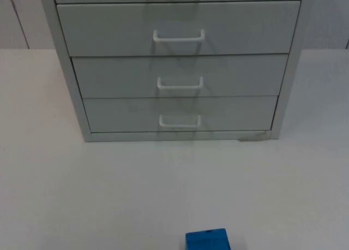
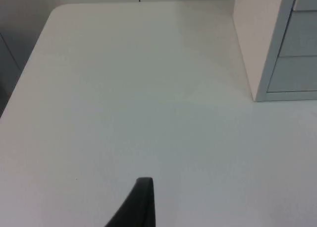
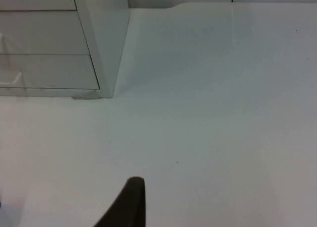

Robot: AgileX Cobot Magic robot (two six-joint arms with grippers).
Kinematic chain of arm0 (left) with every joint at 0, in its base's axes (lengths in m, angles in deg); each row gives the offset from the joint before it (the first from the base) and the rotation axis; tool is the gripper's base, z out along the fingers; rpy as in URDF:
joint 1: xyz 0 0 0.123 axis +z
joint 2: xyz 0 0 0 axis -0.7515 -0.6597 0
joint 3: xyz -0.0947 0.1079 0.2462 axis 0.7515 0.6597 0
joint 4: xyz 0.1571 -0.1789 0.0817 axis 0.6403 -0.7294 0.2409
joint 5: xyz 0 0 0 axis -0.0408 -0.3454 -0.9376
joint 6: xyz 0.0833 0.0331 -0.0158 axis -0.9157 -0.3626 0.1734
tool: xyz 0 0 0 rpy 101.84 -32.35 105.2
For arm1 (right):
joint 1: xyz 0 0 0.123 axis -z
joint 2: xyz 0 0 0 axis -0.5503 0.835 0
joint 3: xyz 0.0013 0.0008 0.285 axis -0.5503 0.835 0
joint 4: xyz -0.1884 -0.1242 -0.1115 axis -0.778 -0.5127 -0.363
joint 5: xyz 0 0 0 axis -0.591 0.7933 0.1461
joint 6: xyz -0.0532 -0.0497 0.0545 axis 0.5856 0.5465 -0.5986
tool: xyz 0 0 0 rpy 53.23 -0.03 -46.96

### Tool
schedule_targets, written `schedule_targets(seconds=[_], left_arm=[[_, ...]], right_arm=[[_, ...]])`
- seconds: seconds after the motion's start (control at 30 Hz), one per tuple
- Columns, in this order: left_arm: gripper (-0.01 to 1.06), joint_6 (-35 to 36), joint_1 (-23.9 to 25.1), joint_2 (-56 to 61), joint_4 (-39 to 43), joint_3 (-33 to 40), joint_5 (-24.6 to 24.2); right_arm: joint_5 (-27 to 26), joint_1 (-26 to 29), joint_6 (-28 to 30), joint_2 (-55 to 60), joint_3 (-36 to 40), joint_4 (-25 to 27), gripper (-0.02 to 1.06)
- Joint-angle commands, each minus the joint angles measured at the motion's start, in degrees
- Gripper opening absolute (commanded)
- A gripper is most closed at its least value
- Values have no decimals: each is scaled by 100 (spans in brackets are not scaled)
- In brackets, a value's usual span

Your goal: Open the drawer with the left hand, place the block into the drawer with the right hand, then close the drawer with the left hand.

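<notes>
A light grey drawer cabinet (image 1: pixel 76 97) stands at the back of the white table. Its drawers are all shut, each with a white bar handle: upper (image 1: pixel 179 36), middle (image 1: pixel 180 84), lowest (image 1: pixel 180 121). A blue block (image 1: pixel 208 240) lies on the table at the near edge, in front of the cabinet and slightly right of its middle. My left gripper (image 2: pixel 141 207) waits above bare table left of the cabinet's side wall (image 2: pixel 252 43). My right gripper (image 3: pixel 130 204) waits above bare table right of the cabinet's corner (image 3: pixel 101 43). Neither touches anything.
The white table top (image 1: pixel 82 190) spreads wide in front of the cabinet and on both its sides. Its rounded left corner (image 2: pixel 57 11) meets the grey partition wall (image 1: pixel 16 21) behind.
</notes>
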Motion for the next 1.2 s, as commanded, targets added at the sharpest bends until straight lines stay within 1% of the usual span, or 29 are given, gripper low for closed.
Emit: schedule_targets(seconds=[0.0, 0.07, 0.17, 0.2, 0.27, 0.37, 0.4, 0.47, 0.57, 0.6, 0.77, 0.8, 0.93, 1.17], left_arm=[[105, 18, 11, 21, 23, -39, 91], [105, 34, 11, 21, 23, -90, 164], [105, 47, 11, -184, 42, -145, 420], [105, 47, 11, -184, 42, -145, 420], [105, 85, 11, -634, 24, -145, 506], [105, 169, 11, -1400, -24, -145, 778], [105, 169, 11, -1400, -24, -145, 778], [105, 182, 11, -1978, -67, -145, 992], [105, 182, 11, -2748, -140, -145, 1223], [105, 182, 11, -2748, -140, -145, 1223], [105, 182, 11, -3999, -119, -145, 1709], [105, 182, 11, -3999, -119, -145, 1709], [105, 11, 11, -4809, -78, -145, 1784], [105, 11, 11, -5072, -112, -145, 1800]], right_arm=[[-52, 34, 66, -21, 2, -6, 105], [-63, 34, 66, -21, -11, -6, 105], [-289, 34, 66, 141, -130, -6, 105], [-289, 34, 66, 141, -130, -6, 105], [-624, 34, 66, 475, -187, 11, 105], [-1199, 34, 66, 1117, -234, 22, 105], [-1199, 34, 66, 1117, -234, 22, 105], [-1589, 34, 66, 1620, -234, 22, 105], [-1880, 34, 66, 2372, -234, 22, 105], [-1880, 34, 66, 2372, -234, 22, 105], [-2056, 34, 66, 3667, -234, -38, 105], [-2056, 34, 66, 3667, -234, -38, 105], [-2056, 34, 66, 4499, -234, 132, 105], [-1977, 34, 66, 4754, -234, 161, 105]])
